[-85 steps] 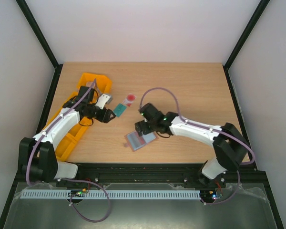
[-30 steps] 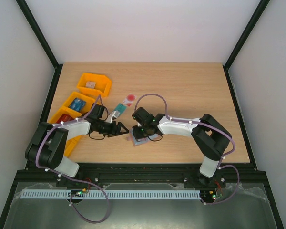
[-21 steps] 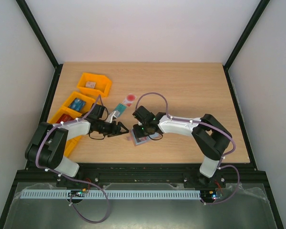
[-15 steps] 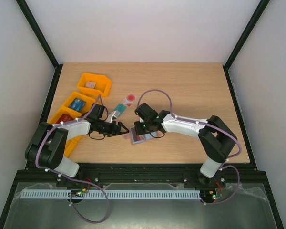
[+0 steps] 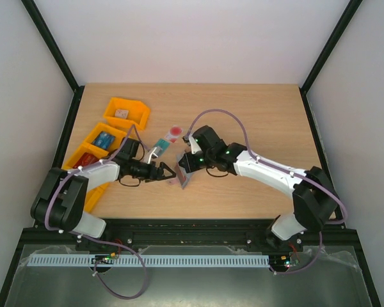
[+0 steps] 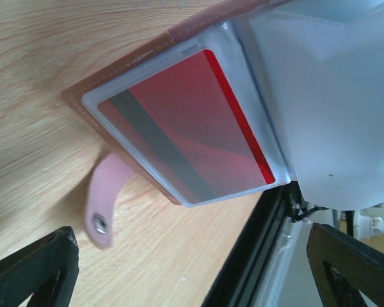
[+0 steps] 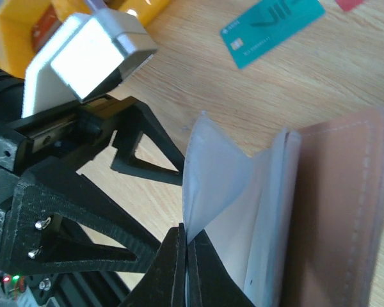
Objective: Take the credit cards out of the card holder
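Note:
The card holder [image 5: 183, 175], reddish-brown outside [image 7: 345, 211], is lifted and tilted off the table. My right gripper [image 5: 182, 164] [image 7: 187, 256] is shut on a pale grey-blue inner flap [image 7: 224, 185] of it. A clear pocket facing the left wrist camera holds a red card with a dark stripe [image 6: 185, 128]; the closing tab [image 6: 105, 201] hangs below it. My left gripper [image 5: 168, 171] [image 6: 192, 275] is open just left of the holder, nothing between its fingers [image 7: 83, 211]. A teal-green card [image 5: 160, 146] [image 7: 272, 29] and a pale card with a red round mark [image 5: 173, 133] lie on the table behind.
Three orange bins [image 5: 127, 112] [image 5: 104, 141] [image 5: 83, 158] with small items stand at the left of the wooden table [image 5: 262, 121]. The black front rail [image 6: 256, 256] runs close below the holder in the left wrist view.
My right gripper has raised the card holder by its inner flap, tipping it up off the table. My left gripper has opened wider and stayed beside it.

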{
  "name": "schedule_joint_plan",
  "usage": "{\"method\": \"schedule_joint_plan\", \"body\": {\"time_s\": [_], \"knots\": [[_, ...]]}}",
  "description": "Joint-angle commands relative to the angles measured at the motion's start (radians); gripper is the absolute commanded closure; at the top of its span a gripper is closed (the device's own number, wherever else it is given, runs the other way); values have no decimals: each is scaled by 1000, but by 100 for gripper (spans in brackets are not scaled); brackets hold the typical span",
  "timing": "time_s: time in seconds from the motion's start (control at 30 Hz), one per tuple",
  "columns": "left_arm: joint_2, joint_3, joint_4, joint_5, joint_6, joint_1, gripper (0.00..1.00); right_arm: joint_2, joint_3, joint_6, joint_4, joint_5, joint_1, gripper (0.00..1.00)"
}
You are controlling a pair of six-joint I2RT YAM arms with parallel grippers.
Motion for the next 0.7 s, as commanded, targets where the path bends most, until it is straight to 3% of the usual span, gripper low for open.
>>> {"method": "schedule_joint_plan", "body": {"time_s": [0.0, 0.27, 0.43, 0.53, 0.67], "knots": [[-58, 20, 6, 110, 76, 26, 1, -78, 49, -84, 33, -96, -24, 98], [-124, 57, -105, 220, 266, 74, 1, -151, 96, -208, -2, -271, -29, 98], [-92, 323, -512, 220, 722, 84, 3, -187, 154, -291, -70, -379, -29, 98], [-91, 382, -668, 247, 937, 77, 4, -210, 179, -310, -85, -392, -28, 98], [-82, 440, -750, 248, 1037, 66, 8, -234, 182, -301, -62, -440, -29, 98]]}}
